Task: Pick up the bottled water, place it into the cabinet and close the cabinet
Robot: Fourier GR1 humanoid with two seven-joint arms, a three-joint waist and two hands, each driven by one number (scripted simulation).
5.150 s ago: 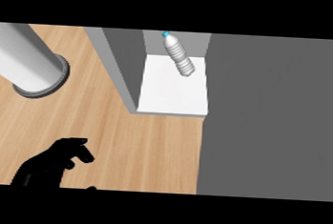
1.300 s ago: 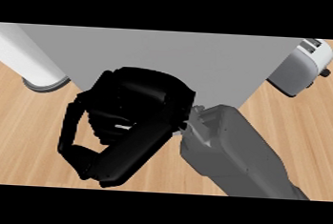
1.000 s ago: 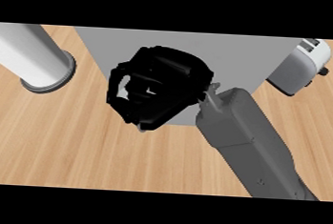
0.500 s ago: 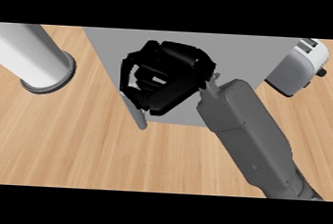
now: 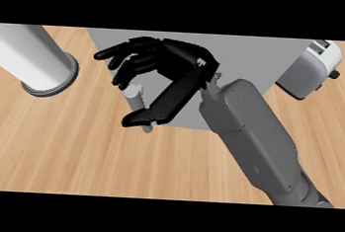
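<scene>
Wooden counter [image 5: 71,147] fills the head view, with a grey cabinet [image 5: 252,58] standing at its far edge, a grey cylinder [image 5: 28,56] toward the far left corner and a toaster [image 5: 309,71] toward the far right. Only the right hand [image 5: 160,63] shows, on a grey forearm [image 5: 251,137] reaching in from the near right; its fingers [image 5: 124,53] are spread and gently curved over the cabinet's left front edge, the thumb [image 5: 165,100] pointing down toward the counter, and nothing is held in it. A narrow pale grey round bar, most likely the door's handle, stands just under the palm. Judging by this, the closing step is in hand: the bottled water is nowhere in sight and is presumably inside the cabinet, though that cannot be confirmed. The next move calls for pressing the door flush without snagging its edge. Whether the door is fully shut, and whether the hand touches it, cannot be told; the left hand is out of view.
</scene>
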